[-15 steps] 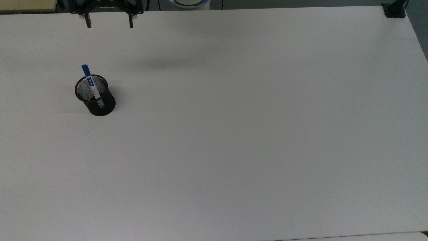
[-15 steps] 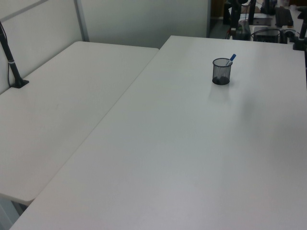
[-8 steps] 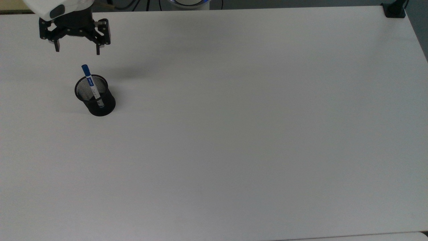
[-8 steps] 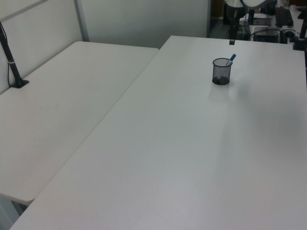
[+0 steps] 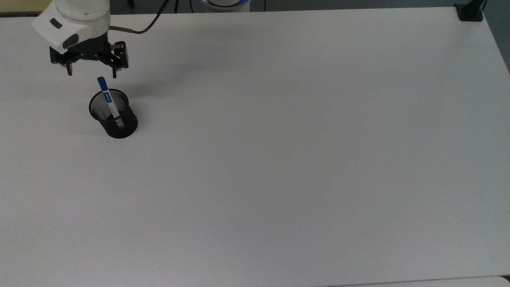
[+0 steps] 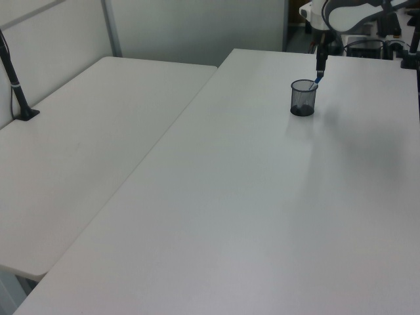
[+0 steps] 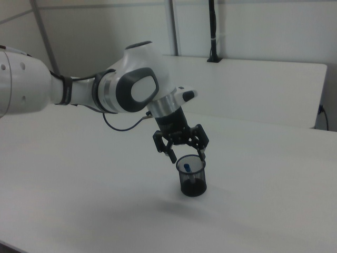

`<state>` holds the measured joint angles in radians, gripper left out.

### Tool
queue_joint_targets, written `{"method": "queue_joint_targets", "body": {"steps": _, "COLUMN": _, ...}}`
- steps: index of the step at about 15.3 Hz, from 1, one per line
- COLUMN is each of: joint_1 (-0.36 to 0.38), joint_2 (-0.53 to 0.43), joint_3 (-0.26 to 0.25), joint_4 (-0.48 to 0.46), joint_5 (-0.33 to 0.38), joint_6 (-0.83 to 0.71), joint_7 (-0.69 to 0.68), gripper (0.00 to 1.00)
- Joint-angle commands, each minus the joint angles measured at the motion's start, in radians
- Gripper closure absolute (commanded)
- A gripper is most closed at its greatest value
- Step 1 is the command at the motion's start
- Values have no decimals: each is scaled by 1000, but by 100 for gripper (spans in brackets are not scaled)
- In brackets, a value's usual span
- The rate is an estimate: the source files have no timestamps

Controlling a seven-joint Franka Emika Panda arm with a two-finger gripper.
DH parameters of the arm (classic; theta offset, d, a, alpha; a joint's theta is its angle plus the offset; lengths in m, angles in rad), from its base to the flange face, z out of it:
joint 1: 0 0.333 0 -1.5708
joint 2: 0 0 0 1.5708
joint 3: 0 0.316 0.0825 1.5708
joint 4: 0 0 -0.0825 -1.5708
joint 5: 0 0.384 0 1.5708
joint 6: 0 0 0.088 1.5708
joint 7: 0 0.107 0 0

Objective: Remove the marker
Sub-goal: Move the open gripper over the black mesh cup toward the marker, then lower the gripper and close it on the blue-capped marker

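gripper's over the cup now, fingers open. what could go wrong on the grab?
1. The marker leans in the black mesh cup, its blue cap past the rim. The open gripper could nudge it aside rather than straddle it.
2. A finger may catch the cup's rim on the way down and tip or slide the cup.
3. Nothing visibly holds the cup to the table, so a slanted pull could drag it along.

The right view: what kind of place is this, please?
Probably a robotics lab or office: a robot arm with an open claw works over plain white tables, with partition walls behind.
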<state>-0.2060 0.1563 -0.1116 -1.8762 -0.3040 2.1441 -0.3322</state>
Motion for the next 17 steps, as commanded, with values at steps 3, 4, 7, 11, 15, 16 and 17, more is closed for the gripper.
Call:
{"method": "queue_joint_targets", "body": {"steps": 3, "joint_1": 11, "joint_2": 16, "joint_3": -13, "joint_4": -58, "joint_5": -20, "joint_6": 109, "joint_7": 51, "gripper": 17}}
{"method": "queue_joint_targets", "body": {"steps": 4, "joint_1": 11, "joint_2": 17, "joint_3": -13, "joint_4": -58, "joint_5": -20, "joint_6": 109, "joint_7": 53, "gripper": 22}}
{"method": "queue_joint_targets", "body": {"steps": 7, "joint_1": 11, "joint_2": 19, "joint_3": -13, "joint_4": -58, "joint_5": -18, "joint_6": 109, "joint_7": 64, "gripper": 54}}
{"method": "queue_joint_targets", "body": {"steps": 11, "joint_1": 13, "joint_2": 17, "joint_3": -13, "joint_4": -58, "joint_5": -17, "joint_6": 109, "joint_7": 78, "gripper": 96}}
{"method": "queue_joint_targets", "body": {"steps": 15, "joint_1": 11, "joint_2": 12, "joint_3": -13, "joint_4": -55, "joint_5": -12, "joint_6": 105, "joint_7": 78, "gripper": 100}}
{"method": "queue_joint_targets", "body": {"steps": 16, "joint_1": 11, "joint_2": 11, "joint_3": -13, "joint_4": -54, "joint_5": -10, "joint_6": 103, "joint_7": 78, "gripper": 100}}
{"method": "queue_joint_targets", "body": {"steps": 17, "joint_1": 11, "joint_2": 6, "joint_3": -13, "joint_4": -50, "joint_5": -9, "joint_6": 102, "joint_7": 78, "gripper": 100}}
